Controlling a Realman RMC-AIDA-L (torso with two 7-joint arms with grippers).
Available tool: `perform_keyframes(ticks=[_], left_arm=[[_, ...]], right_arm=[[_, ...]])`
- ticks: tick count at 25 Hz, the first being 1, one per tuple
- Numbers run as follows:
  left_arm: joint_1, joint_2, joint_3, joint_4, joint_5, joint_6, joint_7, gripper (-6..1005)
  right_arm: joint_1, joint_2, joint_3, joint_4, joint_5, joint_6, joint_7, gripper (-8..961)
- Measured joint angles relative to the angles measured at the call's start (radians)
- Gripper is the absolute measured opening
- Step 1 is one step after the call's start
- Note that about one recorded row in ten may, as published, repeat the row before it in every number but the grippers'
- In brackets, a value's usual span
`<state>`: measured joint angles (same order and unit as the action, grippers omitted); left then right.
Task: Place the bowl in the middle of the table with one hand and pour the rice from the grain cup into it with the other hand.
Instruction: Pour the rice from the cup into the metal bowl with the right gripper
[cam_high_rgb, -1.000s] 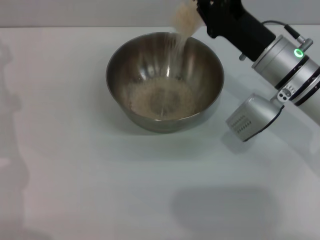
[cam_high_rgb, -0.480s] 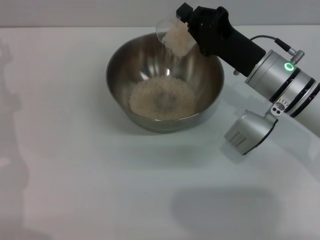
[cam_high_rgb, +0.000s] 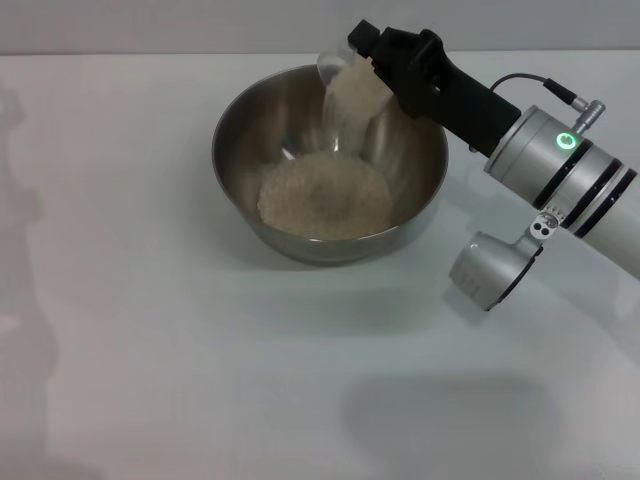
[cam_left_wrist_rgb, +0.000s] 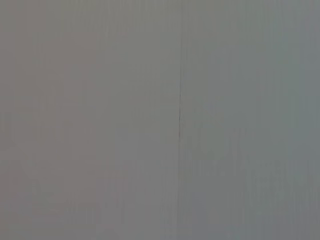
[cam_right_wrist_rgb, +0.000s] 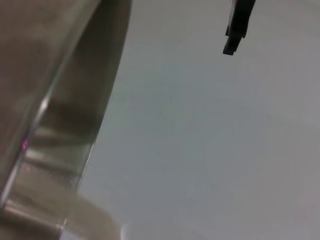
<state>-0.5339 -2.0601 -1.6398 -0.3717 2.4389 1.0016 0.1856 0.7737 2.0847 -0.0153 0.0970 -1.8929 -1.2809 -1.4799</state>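
A large steel bowl (cam_high_rgb: 250, 120) stands on the white table (cam_high_rgb: 150, 350), in the far middle of the head view. A mound of rice (cam_high_rgb: 325, 195) lies in its base. My right gripper (cam_high_rgb: 378, 62) is shut on the clear grain cup (cam_high_rgb: 352, 85), which is tipped over the bowl's far right rim, and pale grains stream from its lip into the bowl. The right wrist view shows the bowl's wall (cam_right_wrist_rgb: 55, 100) very close, with a black fingertip (cam_right_wrist_rgb: 237, 27) farther off. My left gripper is out of view; the left wrist view holds only a plain grey surface.
My right arm's silver wrist (cam_high_rgb: 560, 165) with its green ring light reaches in from the right, with a grey camera housing (cam_high_rgb: 495, 265) hanging beneath it. White tabletop stretches in front of the bowl and to its left.
The right gripper has come down and tilted the cup further over the rim. The rice mound in the bowl has grown, and grains are still falling.
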Motion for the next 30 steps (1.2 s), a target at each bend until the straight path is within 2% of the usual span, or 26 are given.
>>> perform_keyframes(ticks=[25, 30], left_arm=[[-0.003, 0.0, -0.001, 0.001, 0.002, 0.0, 0.0, 517], [-0.003, 0.0, -0.001, 0.001, 0.002, 0.0, 0.0, 517]], right_arm=[[0.005, -0.001, 0.004, 0.012, -0.015, 0.019, -0.049, 12], [-0.001, 0.0, 0.053, 0.063, -0.004, 0.024, -0.022, 12]])
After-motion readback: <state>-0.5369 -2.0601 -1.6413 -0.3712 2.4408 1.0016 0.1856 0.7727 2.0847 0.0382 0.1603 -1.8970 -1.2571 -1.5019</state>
